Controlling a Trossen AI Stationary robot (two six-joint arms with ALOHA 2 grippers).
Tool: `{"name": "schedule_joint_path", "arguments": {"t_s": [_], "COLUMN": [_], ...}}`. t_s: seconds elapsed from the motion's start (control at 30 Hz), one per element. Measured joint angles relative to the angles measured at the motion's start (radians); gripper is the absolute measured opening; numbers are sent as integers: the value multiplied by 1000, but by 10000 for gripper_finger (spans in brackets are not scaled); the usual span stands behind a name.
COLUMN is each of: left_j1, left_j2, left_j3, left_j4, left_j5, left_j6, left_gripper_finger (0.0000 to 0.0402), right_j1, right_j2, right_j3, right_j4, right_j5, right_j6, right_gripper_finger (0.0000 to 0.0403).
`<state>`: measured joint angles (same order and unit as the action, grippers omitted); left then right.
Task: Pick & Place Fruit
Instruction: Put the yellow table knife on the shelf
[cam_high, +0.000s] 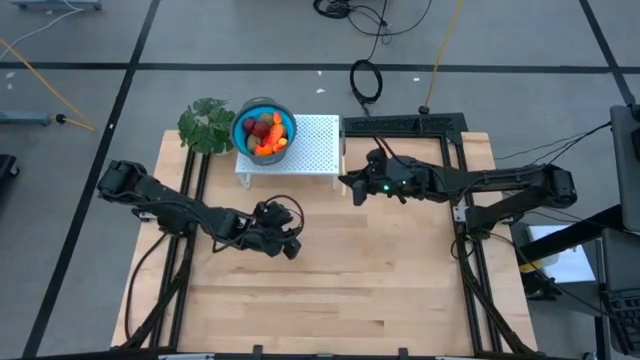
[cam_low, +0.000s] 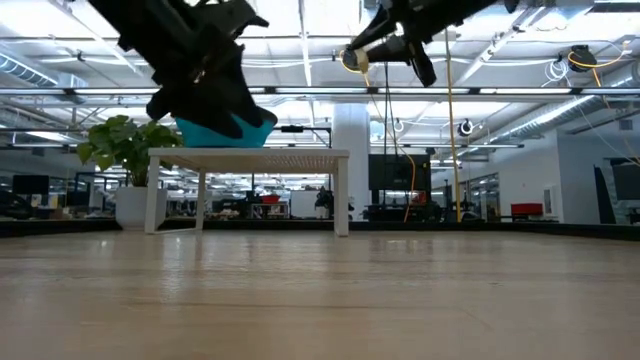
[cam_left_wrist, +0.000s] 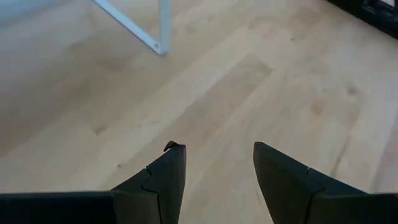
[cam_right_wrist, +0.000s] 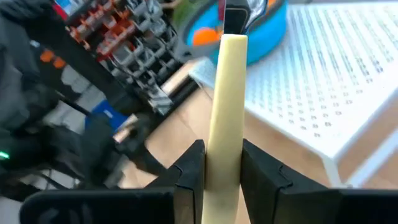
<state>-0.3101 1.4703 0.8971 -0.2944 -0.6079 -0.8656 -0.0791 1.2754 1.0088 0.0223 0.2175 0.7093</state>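
Left arm comes in from the left edge of the table and stretches out low toward the middle, elbow bent a bit, with the left gripper hanging above the table surface. Its fingers are spread apart with a clear gap between them and nothing in there. Right arm reaches in from the right side, pretty much straight and level, wrist pointing left, so the right gripper ends up near the back middle of the table, raised well off the surface in the low view. Its fingers are clamped tight on both sides of a pale yellow handle sticking out forward between them.
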Motion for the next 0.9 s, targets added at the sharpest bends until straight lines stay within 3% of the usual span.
{"name": "schedule_joint_path", "arguments": {"t_s": [0.3,0.9], "left_j1": [-17,-66], "left_j2": [-166,-583], "left_j3": [-217,-528], "left_j4": [248,250], "left_j5": [41,42], "left_j6": [66,170], "left_gripper_finger": [186,186], "right_j1": [-11,-71], "right_j2": [75,343], "right_j3": [96,476], "right_j4": [-65,-395], "right_j5": [20,23], "right_j6": [62,198], "right_gripper_finger": [66,66]}}
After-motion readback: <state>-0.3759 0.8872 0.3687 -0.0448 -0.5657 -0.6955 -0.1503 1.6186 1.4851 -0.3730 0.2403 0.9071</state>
